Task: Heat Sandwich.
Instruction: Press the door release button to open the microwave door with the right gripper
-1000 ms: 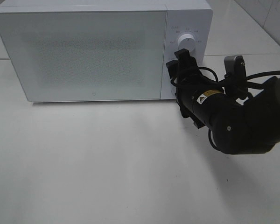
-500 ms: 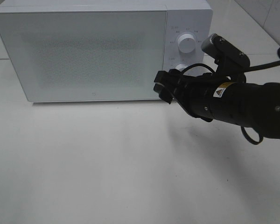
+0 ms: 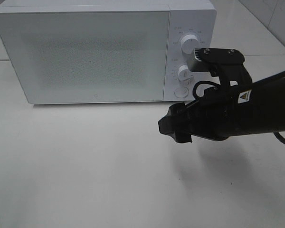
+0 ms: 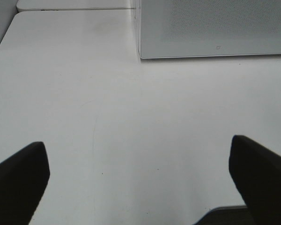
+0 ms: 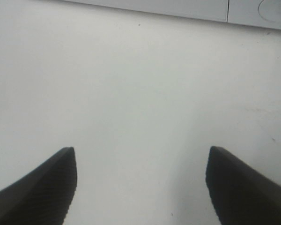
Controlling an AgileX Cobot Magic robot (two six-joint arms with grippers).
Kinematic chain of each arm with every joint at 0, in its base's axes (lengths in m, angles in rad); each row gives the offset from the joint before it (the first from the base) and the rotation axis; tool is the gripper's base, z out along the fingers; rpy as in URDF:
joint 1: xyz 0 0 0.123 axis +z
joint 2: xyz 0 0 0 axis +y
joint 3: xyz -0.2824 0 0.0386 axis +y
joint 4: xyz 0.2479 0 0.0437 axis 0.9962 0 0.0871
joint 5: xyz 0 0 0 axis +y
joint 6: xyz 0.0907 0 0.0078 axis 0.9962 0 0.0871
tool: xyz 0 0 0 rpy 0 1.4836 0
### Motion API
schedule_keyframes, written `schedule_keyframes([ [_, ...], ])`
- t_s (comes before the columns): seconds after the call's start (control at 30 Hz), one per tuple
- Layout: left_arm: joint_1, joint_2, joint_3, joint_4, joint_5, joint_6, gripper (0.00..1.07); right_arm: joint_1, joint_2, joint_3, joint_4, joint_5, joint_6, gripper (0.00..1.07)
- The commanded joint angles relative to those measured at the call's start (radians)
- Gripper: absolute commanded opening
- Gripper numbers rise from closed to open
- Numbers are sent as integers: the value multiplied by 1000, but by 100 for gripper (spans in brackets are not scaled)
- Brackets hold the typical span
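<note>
White table [image 3: 85, 166], closed microwave [image 3: 85, 52].

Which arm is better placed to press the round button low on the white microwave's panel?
Right, probably: the right fingers, open, hang near the round white button; the left fingers are off by the white microwave's far door corner.

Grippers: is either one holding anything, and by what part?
Nothing is held. The left gripper and the right gripper are both open, and only the table shows between their fingers.
</note>
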Motion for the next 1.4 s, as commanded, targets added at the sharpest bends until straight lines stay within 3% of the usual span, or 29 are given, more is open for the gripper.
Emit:
schedule_keyframes([
  [0.03,4,-17,-1,0,-9,1,98,-2,-62,-4,-46,114,-28,72],
  [0.4,4,-17,-1,0,-9,1,98,-2,-278,-4,-257,430,43,72],
  [0.7,4,-17,-1,0,-9,1,98,-2,-521,-49,-321,739,78,72],
  [0.87,4,-17,-1,0,-9,1,98,-2,-600,-76,-324,812,78,72],
  [1.17,4,-17,-1,0,-9,1,98,-2,-952,-77,-434,989,103,72],
  [1.27,4,-17,-1,0,-9,1,98,-6,-998,-77,-434,1009,134,72],
  [1.4,4,-17,-1,0,-9,1,98,-75,-1082,-77,-449,1048,173,72],
])
